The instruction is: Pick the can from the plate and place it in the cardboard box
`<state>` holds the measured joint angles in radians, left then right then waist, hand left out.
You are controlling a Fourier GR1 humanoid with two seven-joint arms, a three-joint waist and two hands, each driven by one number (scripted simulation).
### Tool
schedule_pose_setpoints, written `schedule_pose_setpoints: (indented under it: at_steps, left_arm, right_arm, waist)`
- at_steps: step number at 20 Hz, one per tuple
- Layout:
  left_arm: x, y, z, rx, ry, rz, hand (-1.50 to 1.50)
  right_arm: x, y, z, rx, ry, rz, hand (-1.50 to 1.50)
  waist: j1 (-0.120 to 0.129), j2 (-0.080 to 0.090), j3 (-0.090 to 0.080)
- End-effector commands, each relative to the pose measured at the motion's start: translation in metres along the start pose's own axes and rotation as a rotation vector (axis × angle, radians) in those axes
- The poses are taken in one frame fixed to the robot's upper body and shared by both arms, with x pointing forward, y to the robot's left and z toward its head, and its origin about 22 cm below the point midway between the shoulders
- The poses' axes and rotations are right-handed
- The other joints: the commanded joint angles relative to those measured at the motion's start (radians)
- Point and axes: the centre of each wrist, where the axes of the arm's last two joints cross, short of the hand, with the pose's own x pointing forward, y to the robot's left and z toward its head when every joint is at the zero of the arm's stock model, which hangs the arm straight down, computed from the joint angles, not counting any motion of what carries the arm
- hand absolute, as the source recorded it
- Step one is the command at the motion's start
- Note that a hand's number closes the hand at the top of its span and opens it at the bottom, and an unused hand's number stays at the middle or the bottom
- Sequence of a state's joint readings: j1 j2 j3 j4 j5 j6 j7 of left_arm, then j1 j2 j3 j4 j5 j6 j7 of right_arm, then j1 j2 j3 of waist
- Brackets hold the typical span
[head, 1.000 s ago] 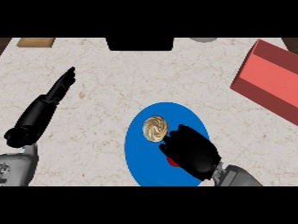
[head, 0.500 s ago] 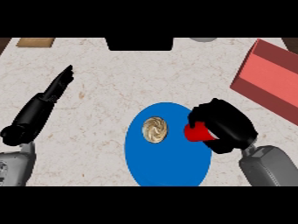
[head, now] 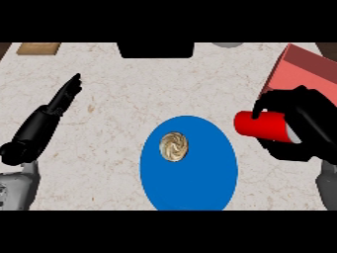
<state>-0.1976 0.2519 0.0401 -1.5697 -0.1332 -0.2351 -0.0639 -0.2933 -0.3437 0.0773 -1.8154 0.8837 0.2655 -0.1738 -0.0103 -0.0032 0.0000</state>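
Note:
My right hand (head: pixel 311 123) is curled round a red can (head: pixel 263 125), which lies on its side in the air to the right of the blue plate (head: pixel 189 183). The can sits just left of the red cardboard box (head: pixel 311 74) at the upper right, near its lower corner. On the plate lies a round tan swirled pastry (head: pixel 174 147). My left hand (head: pixel 45 121) rests at the left with its fingers straight, pointing up and away.
A dark appliance (head: pixel 156 49) stands at the counter's back edge in the middle. A wooden board (head: pixel 39 48) lies at the back left, and a grey object (head: pixel 229 44) shows at the back right.
My right hand has carried the red can off the plate, up and to the right toward the box. The left hand has stayed still.

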Motion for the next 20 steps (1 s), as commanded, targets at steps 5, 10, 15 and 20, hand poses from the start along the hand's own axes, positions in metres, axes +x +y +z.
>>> schedule_pose_setpoints:
  at_steps: [5, 10, 15, 20]
  left_arm:
    - [0.000, -0.001, -0.008, -0.013, 0.005, 0.004, 0.00]
    - [0.014, 0.000, -0.010, -0.018, 0.006, 0.013, 0.00]
    - [0.016, -0.013, -0.009, -0.017, -0.017, -0.005, 0.00]
    - [0.004, -0.009, -0.012, -0.039, -0.016, 0.011, 0.00]
  right_arm:
    - [-0.041, -0.070, -0.002, -0.235, 0.335, -0.102, 1.50]
    - [-0.090, -0.100, -0.002, -0.295, 0.447, -0.148, 1.50]
    - [-0.141, -0.098, -0.009, -0.249, 0.506, 0.006, 1.50]
    - [-0.176, -0.114, -0.005, -0.015, 0.593, 0.013, 1.50]
  waist:
    - [0.003, 0.003, 0.000]
    - [0.014, 0.004, 0.001]
    - [0.029, 0.009, 0.001]
    - [0.035, 0.012, 0.000]
